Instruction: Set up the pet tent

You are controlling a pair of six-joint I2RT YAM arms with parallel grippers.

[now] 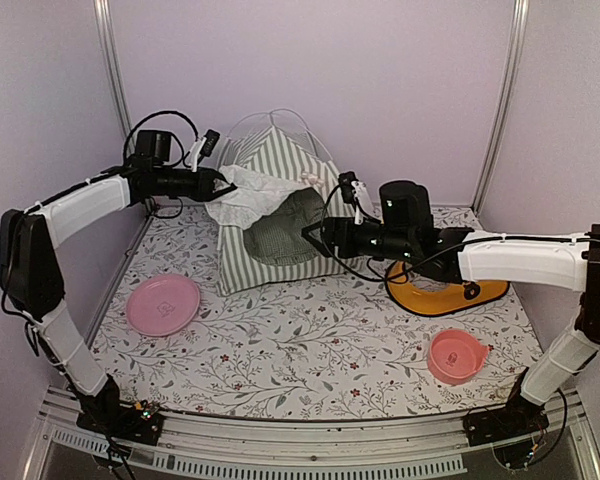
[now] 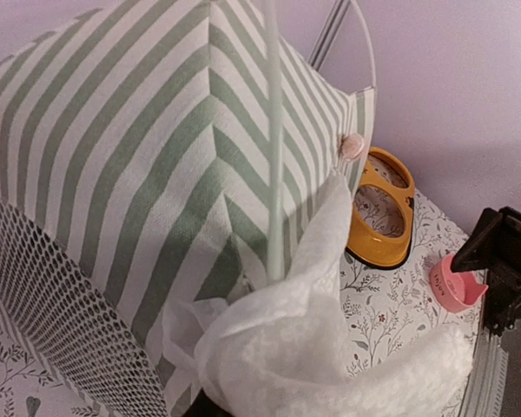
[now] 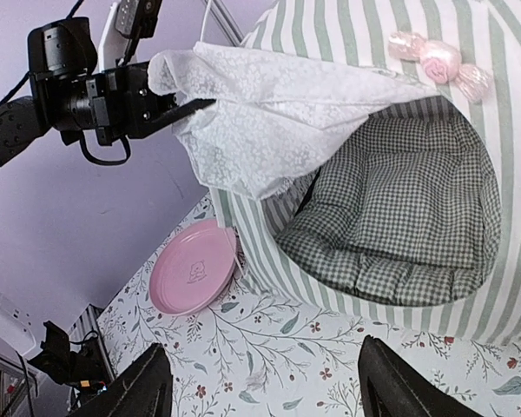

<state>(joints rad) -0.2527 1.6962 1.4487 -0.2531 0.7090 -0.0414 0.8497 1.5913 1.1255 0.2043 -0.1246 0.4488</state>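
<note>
Found pet tent point(image 1: 242, 262) standing at rear of table point(image 1: 300, 350), left of centre. Noted left gripper point(image 1: 223, 183) letting go of lace curtain point(image 1: 252, 196) (held up off doorway). Observed right gripper point(image 1: 308, 232) spread wide, holding nothing, facing doorway

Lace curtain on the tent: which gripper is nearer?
Left. The left gripper is releasing the lace curtain, held up at the left of the pet tent. The right gripper hovers before the opening, jaws open, clear of the lace.
</note>
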